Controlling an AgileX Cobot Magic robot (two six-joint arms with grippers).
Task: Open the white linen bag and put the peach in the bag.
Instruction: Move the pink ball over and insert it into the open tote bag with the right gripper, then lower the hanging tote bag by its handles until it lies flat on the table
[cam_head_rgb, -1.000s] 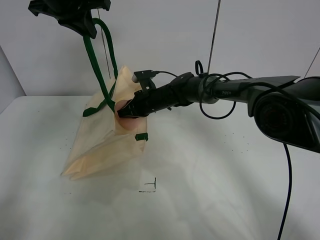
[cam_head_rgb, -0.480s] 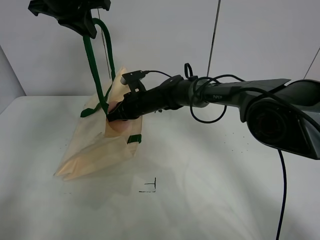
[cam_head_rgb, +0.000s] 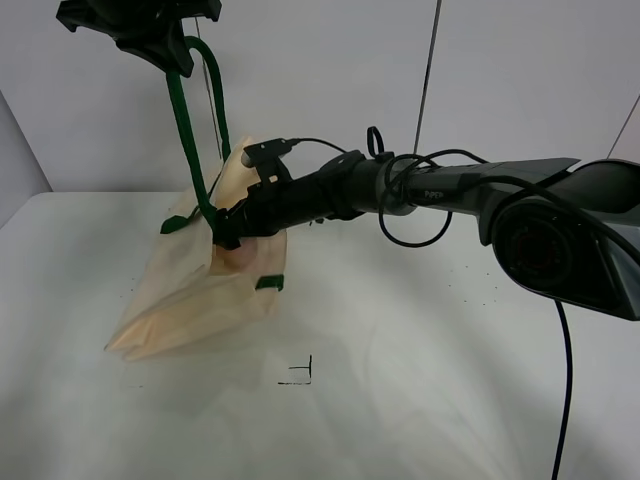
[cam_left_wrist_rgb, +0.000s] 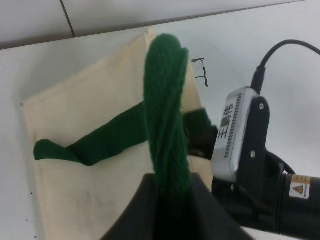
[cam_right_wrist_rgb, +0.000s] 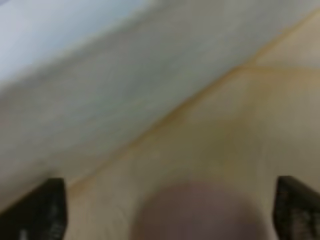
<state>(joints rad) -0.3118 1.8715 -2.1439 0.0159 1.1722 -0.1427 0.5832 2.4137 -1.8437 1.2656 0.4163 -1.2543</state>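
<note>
The white linen bag (cam_head_rgb: 190, 300) hangs tilted from its dark green handle (cam_head_rgb: 185, 130), its bottom resting on the table. My left gripper (cam_head_rgb: 170, 55) is high at the top left, shut on that handle (cam_left_wrist_rgb: 167, 100). My right gripper (cam_head_rgb: 226, 236) reaches across into the bag's open mouth. In the right wrist view its fingertips (cam_right_wrist_rgb: 47, 207) stand wide apart inside the bag's cream cloth (cam_right_wrist_rgb: 225, 125), and the blurred pink peach (cam_right_wrist_rgb: 200, 215) lies between them with a gap on each side. A pink patch of the peach (cam_head_rgb: 237, 259) shows just under the gripper.
A small black corner mark (cam_head_rgb: 298, 372) is on the white table in front of the bag. The right arm and its looping cables (cam_head_rgb: 410, 185) span the middle. The arm's white wrist camera (cam_left_wrist_rgb: 232, 135) is close beside the bag's mouth.
My right gripper has pushed left and deeper into the bag's mouth with the peach. The bag's bottom has slid left. My left gripper has stayed still, holding the handle.
</note>
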